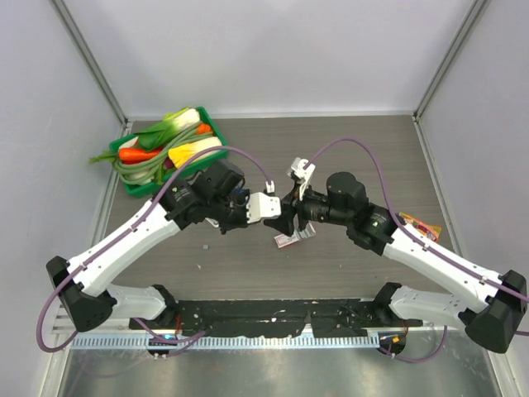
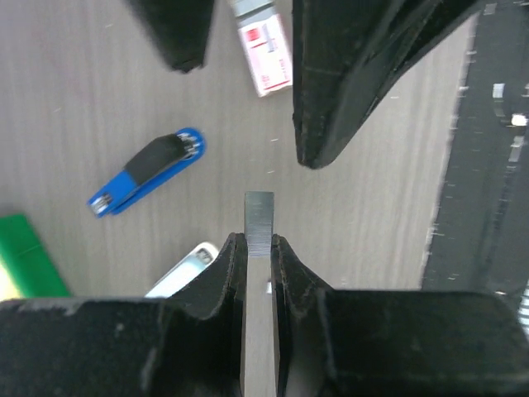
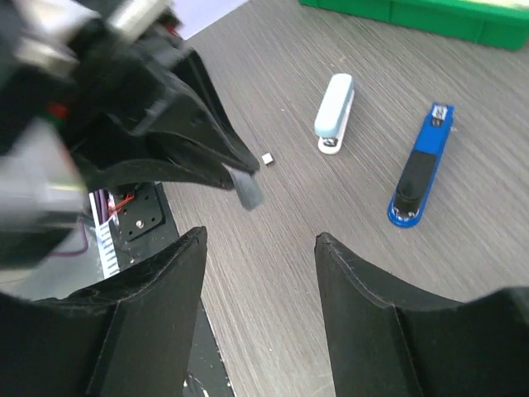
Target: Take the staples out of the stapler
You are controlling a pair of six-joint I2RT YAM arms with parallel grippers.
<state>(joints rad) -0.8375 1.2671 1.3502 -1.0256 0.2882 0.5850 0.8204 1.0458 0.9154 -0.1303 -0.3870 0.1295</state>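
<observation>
Closest, note the left gripper [image 2: 258, 241] pinched shut on the staples [image 2: 259, 213], one strip held in the air, end poking past the fingertips. Opposite, find the right gripper [image 3: 260, 241] spread wide, holding nothing. Probably best: lower flat onto bare table [image 2: 372, 248], clear of both staplers, before loosening. Below, count one blue stapler [image 2: 145, 174], one white stapler [image 2: 186, 266], one staple box [image 2: 264, 54]. Farthest, one green tray [image 3: 430, 15].

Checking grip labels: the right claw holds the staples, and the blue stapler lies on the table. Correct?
No: the left claw holds the staples, as the left wrist view shows; the right claw is open. The blue stapler lies on the table.
</observation>
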